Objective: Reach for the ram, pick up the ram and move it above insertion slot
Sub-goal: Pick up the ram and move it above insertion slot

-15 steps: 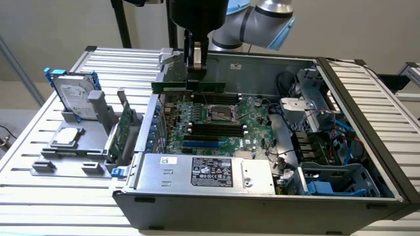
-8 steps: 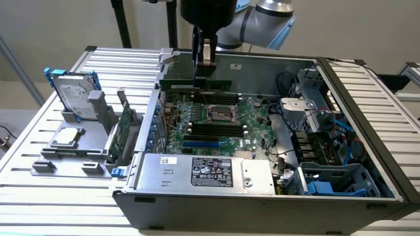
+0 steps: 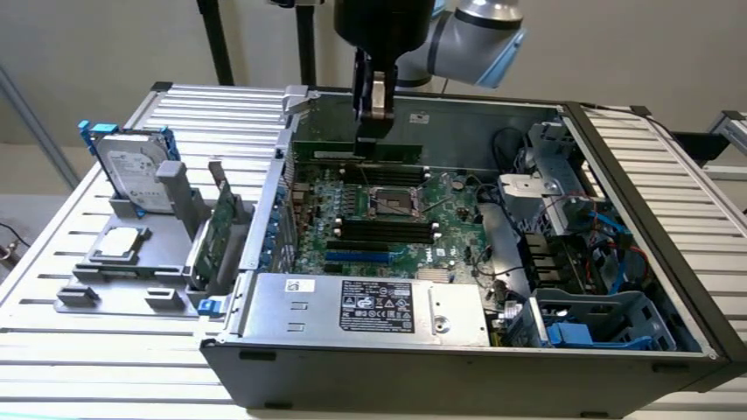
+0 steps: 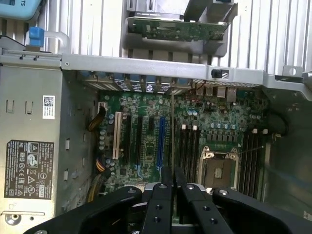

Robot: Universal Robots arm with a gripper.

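My gripper (image 3: 371, 131) hangs over the back of the open computer case, shut on the ram (image 3: 332, 150). The ram is a long thin green stick held level above the motherboard (image 3: 350, 188). In the wrist view the ram (image 4: 171, 131) shows edge-on as a thin line running out from between the black fingers (image 4: 161, 195); my gripper (image 4: 172, 174) is closed on it. The black memory slots (image 3: 386, 229) lie on the board below and nearer the case front, beside the CPU socket (image 3: 394, 203). In the wrist view the slots (image 4: 187, 148) sit just beside the ram's line.
A silver power supply (image 3: 362, 306) fills the case front. Cables and a drive cage (image 3: 561, 236) crowd the exterior view's right. Outside the case, at the exterior view's left, stand a hard drive (image 3: 135, 171) and a green expansion card (image 3: 216, 232) in grey holders.
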